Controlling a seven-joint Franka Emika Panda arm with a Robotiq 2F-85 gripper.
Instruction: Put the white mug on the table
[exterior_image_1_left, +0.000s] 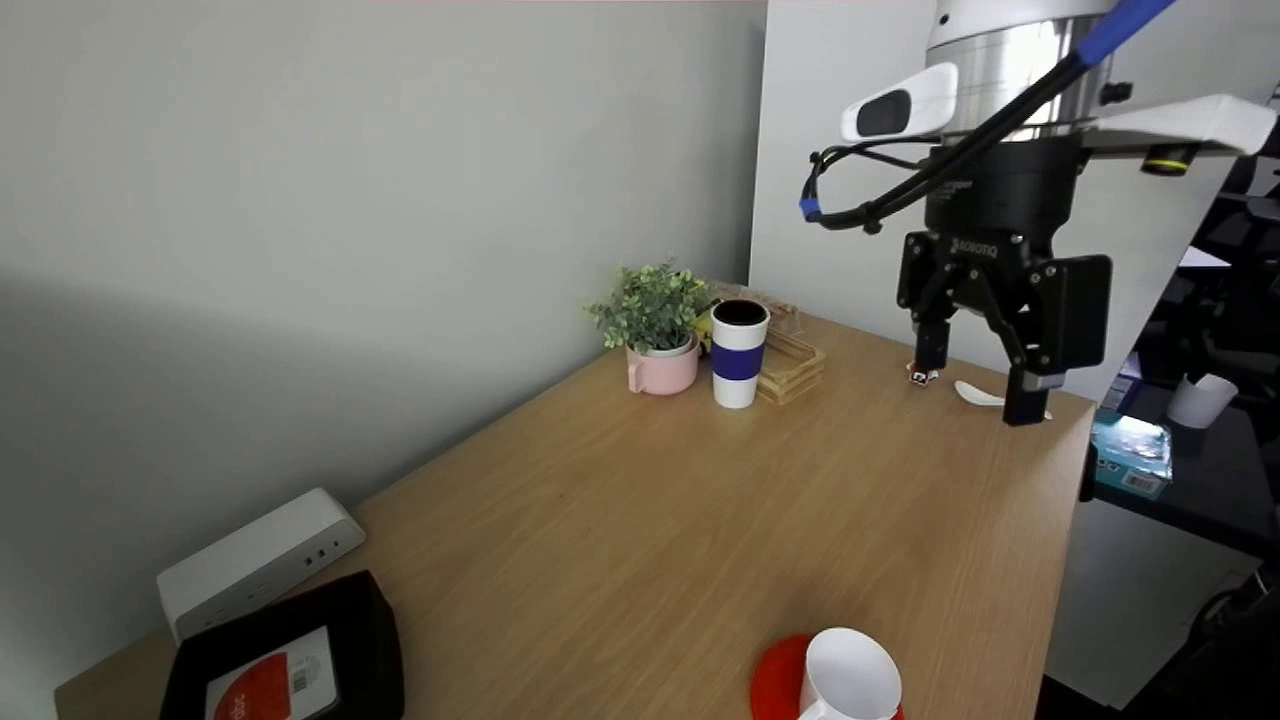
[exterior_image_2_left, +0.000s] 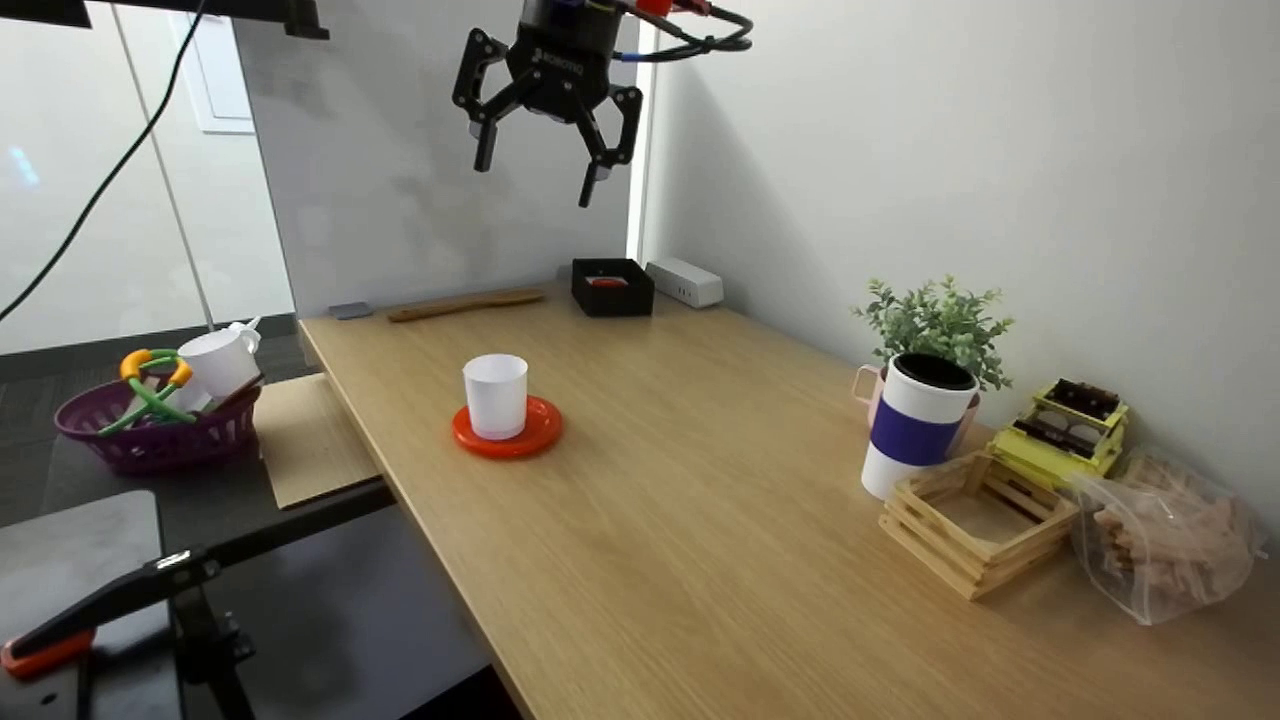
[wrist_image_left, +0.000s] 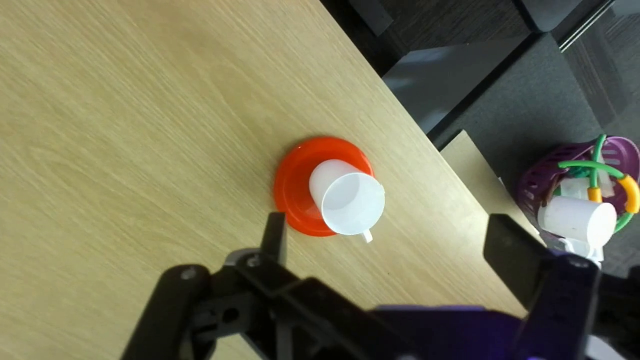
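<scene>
In an exterior view, your tool (exterior_image_1_left: 977, 397) hangs above the tabletop (exterior_image_1_left: 600, 520), spread wide and holding nothing; in an exterior view, the white mug (exterior_image_2_left: 496, 398) stands upright on the red plate (exterior_image_2_left: 543, 428); in the wrist view, it is untouched, so grasp, lift and set-down all seem left to you.

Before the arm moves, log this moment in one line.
gripper: open, empty, above table | white mug: upright on red plate | task: mug not yet on table itself
</scene>
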